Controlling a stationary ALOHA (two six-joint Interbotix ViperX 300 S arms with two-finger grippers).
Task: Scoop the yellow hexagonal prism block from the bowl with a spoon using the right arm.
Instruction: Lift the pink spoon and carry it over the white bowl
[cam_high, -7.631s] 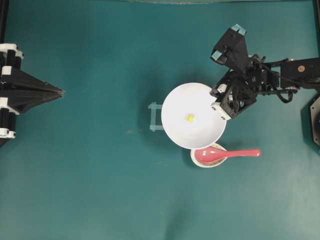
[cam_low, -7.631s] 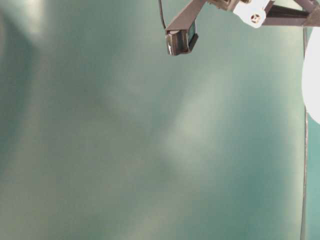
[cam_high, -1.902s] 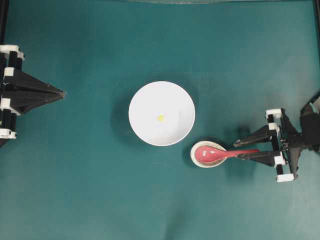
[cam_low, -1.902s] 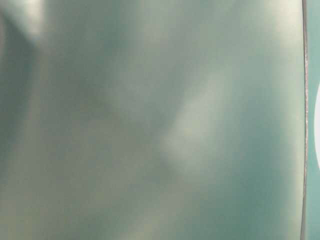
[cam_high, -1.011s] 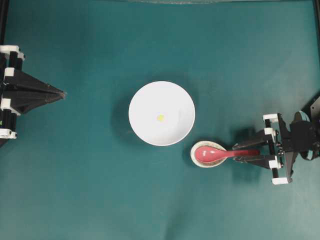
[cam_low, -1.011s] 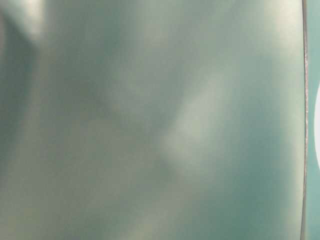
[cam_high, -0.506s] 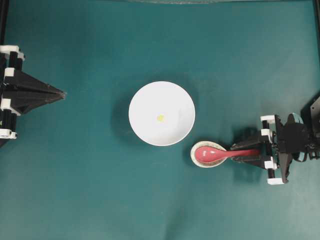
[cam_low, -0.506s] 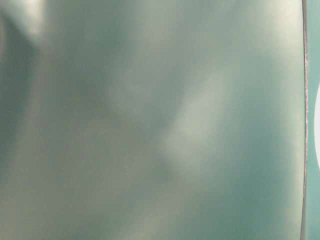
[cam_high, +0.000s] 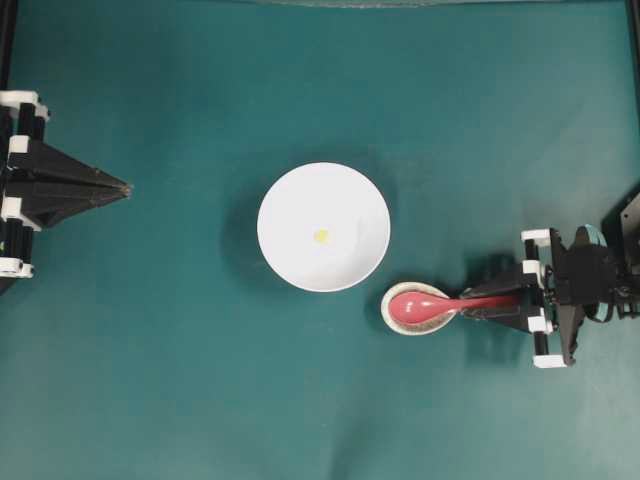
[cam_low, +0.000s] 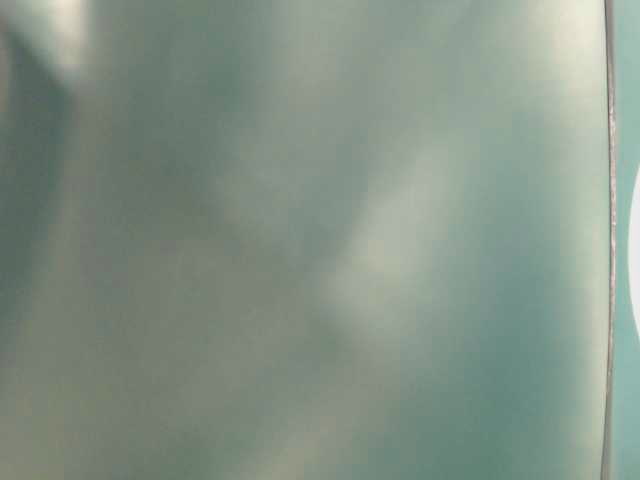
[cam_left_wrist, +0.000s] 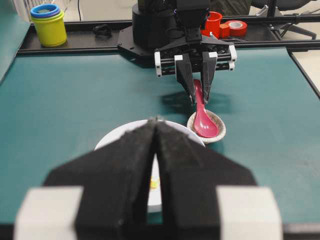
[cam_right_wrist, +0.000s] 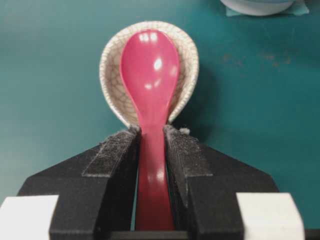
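Since a second ago the right claw (cam_right_wrist: 152, 150) has stayed around the handle of the spoon (cam_right_wrist: 150, 95), and the arm itself has barely shifted. Nearest in the right wrist view, the two padded fingers (cam_right_wrist: 112, 155) sit against either side of the straight handle just behind the scoop, which lies in the small speckled rest (cam_right_wrist: 186, 65) on the green tabletop (cam_right_wrist: 50, 75). That spoon looks glossy, hard and stiff, probably ceramic or plastic, so it should be light but slippery and liable to swivel between the pads; a hold on the handle near the scoop, as here, seems the sensible place, since it keeps the scoop from drooping. Whether the grip is already firm I cannot tell. Farther off, in the overhead view, the white bowl (cam_high: 300, 200) stands apart from the rest, up and to the left of it, with the tiny yellow block (cam_high: 321, 236) lying near its middle; that block is likely very light and apt to skid ahead of the scoop along the smooth bowl. Farthest, at the left edge, the left claw (cam_high: 122, 186) hangs idle with its fingers pressed together, well apart from everything.
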